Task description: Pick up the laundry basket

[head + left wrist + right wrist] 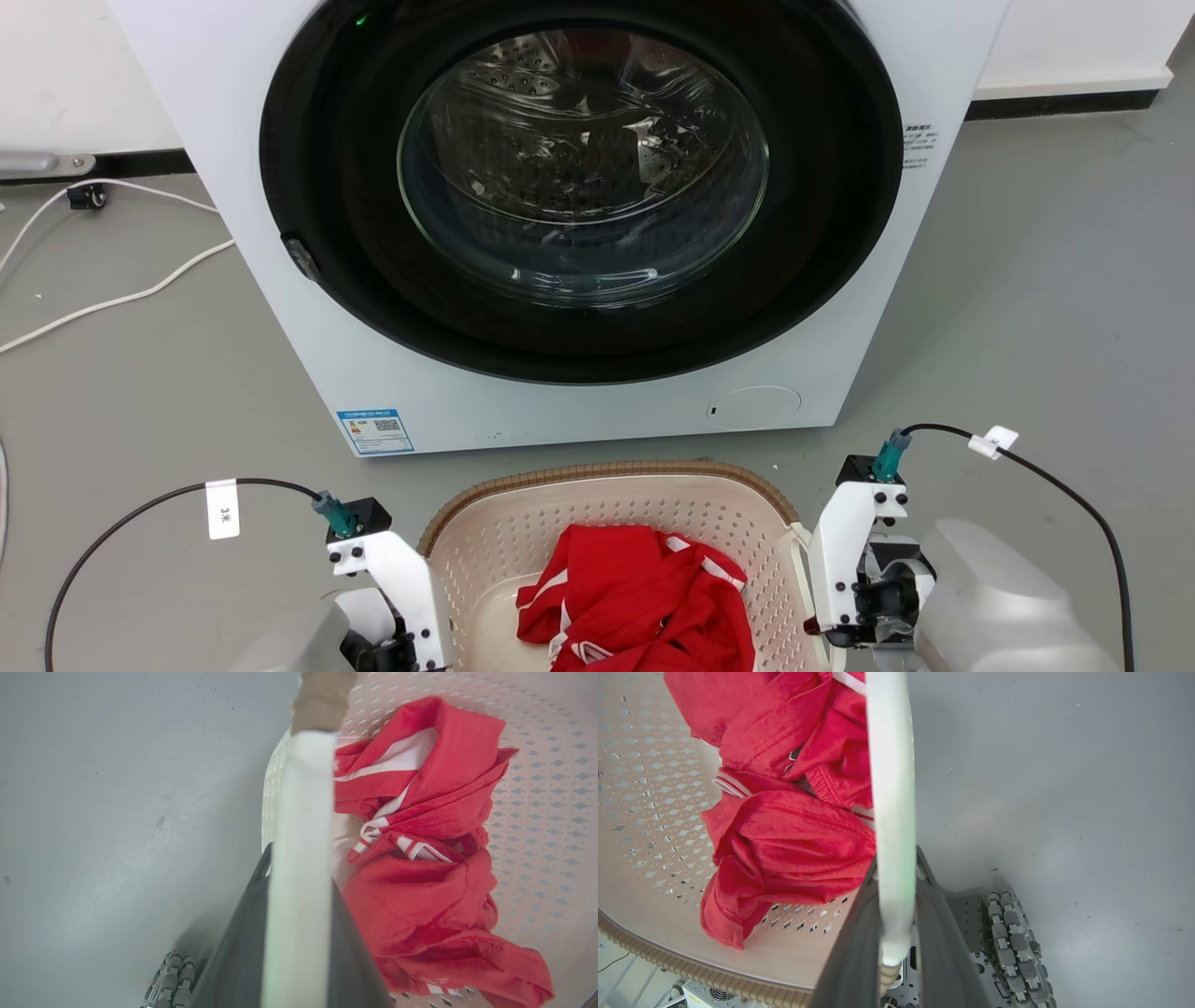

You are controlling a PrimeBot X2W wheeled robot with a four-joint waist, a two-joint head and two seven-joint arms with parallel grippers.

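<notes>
White left handle point(303, 812) runs up centre of left wrist view, pinched between dark fingers point(238, 952) of left gripper point(299, 868). Right gripper point(896, 858) likewise clamps right handle point(889, 765). Laundry basket point(607, 469) at bottom centre of head view, between both grippers, near front of washer point(233, 233). Red garment point(635, 597) with white stripes lies crumpled inside basket. Grey floor point(1027, 280) all around.

Bright, even light; washer glass point(583, 168) glares; close wrist-view foregrounds blur.
</notes>
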